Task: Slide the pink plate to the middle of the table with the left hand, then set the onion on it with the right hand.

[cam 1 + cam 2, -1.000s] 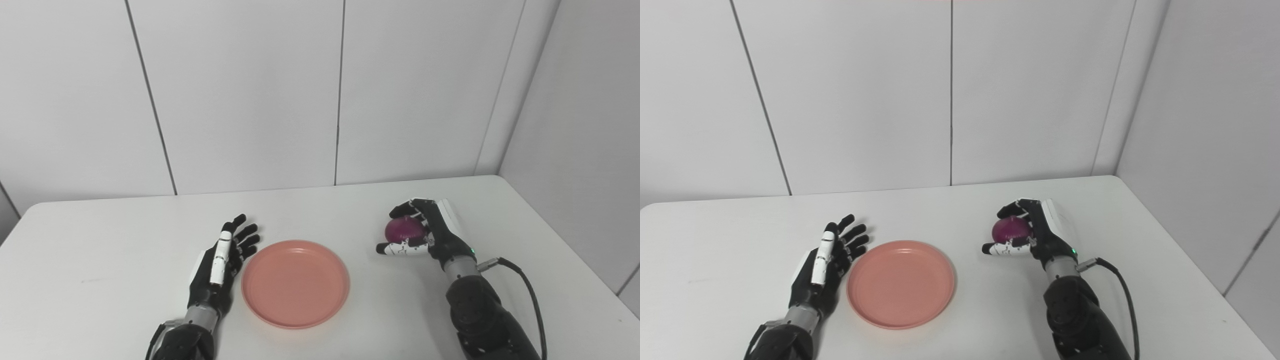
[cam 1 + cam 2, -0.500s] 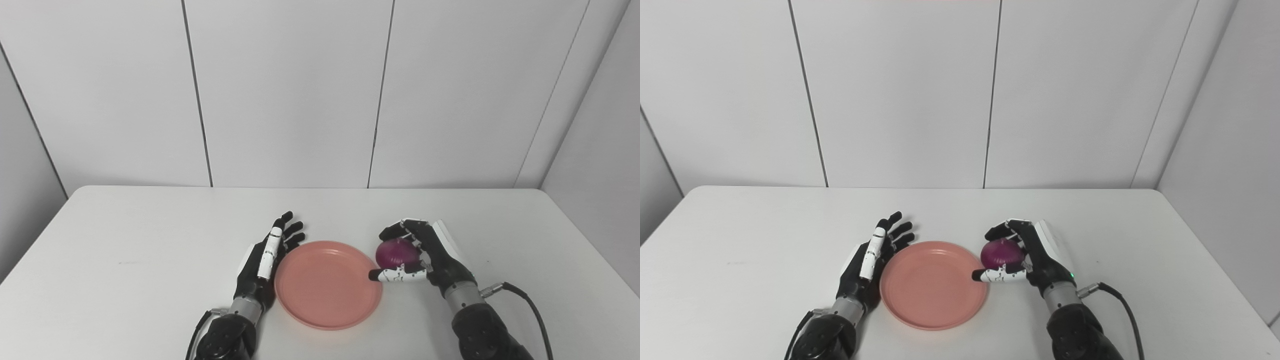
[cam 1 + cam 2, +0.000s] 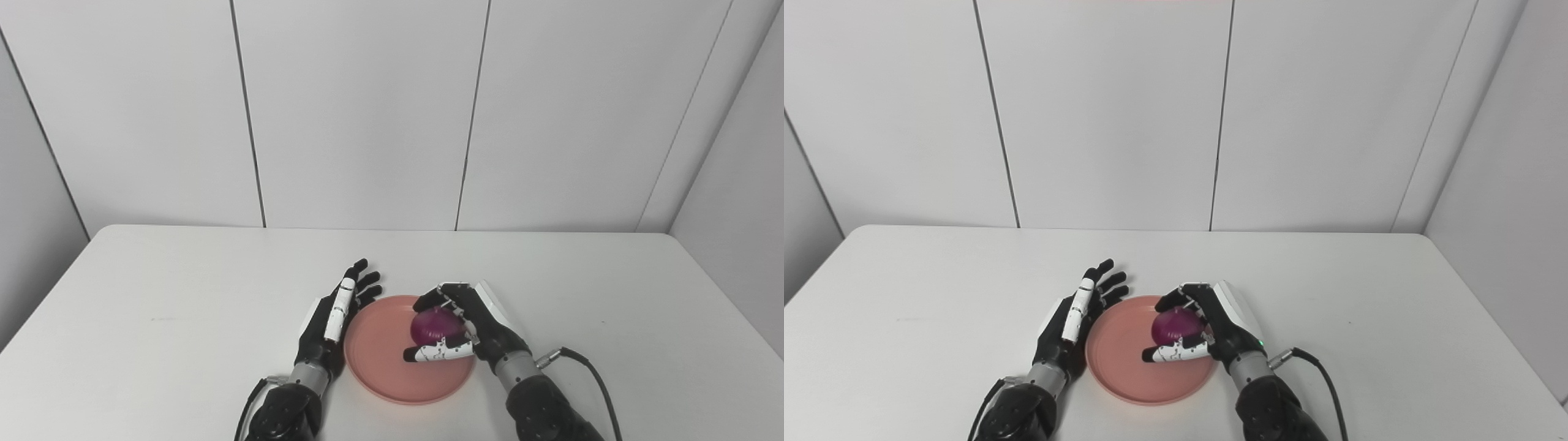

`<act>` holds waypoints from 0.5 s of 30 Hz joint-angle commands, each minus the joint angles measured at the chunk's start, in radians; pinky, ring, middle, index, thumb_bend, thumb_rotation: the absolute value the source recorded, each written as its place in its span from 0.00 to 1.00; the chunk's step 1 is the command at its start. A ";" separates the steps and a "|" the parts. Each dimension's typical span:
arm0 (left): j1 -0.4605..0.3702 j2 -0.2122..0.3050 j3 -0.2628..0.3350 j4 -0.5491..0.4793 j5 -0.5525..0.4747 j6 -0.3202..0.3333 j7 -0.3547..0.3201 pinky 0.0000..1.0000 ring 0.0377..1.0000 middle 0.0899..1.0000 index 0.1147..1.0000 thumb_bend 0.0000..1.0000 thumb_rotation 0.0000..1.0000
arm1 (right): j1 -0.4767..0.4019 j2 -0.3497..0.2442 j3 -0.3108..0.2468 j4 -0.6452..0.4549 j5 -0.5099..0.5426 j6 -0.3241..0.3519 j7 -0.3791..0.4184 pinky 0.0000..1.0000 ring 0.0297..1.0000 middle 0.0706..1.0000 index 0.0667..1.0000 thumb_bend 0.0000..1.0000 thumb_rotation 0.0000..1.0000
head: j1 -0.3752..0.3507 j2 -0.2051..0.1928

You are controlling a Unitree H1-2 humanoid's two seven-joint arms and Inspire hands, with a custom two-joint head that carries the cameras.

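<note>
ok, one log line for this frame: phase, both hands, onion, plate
phase: placing | right hand: shut on onion, over pink plate | left hand: open, at plate's left rim | release: not yet

A matt white table (image 3: 184, 294) with a smooth, faintly scuffed top carried a pink plate (image 3: 392, 380) that looked like smooth plastic with a dull sheen. The purple onion (image 3: 432, 326) had a glossy, papery skin. Both the left hand (image 3: 334, 318) and the right hand (image 3: 465, 327) showed black and white hard plastic shells, with bare metal collars at the wrists and a rubbery black cable (image 3: 591, 376) beside the right.
</note>
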 commanded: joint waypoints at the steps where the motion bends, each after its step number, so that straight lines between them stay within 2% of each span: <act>1: 0.005 -0.002 0.006 0.027 0.009 0.014 0.019 0.88 0.85 0.86 0.89 0.49 1.00 | -0.061 0.008 0.023 0.002 -0.041 -0.060 -0.024 0.26 0.35 0.42 0.50 0.51 0.00 | -0.004 -0.003; 4: 0.004 -0.005 0.008 0.034 0.011 0.004 0.026 0.87 0.85 0.86 0.88 0.50 1.00 | -0.072 0.017 0.046 0.035 -0.058 -0.068 -0.030 0.22 0.34 0.41 0.51 0.51 0.00 | -0.002 -0.004; 8: 0.000 -0.005 0.008 0.047 0.010 -0.018 0.022 0.86 0.85 0.86 0.88 0.48 1.00 | -0.082 0.028 0.060 0.087 -0.056 -0.100 -0.038 0.29 0.36 0.42 0.50 0.51 0.00 | 0.000 -0.004; 15: -0.005 -0.011 0.019 0.058 0.000 -0.026 0.024 0.86 0.85 0.85 0.88 0.47 1.00 | -0.090 0.039 0.087 0.138 -0.084 -0.096 -0.042 0.28 0.35 0.41 0.51 0.51 0.00 | 0.003 -0.003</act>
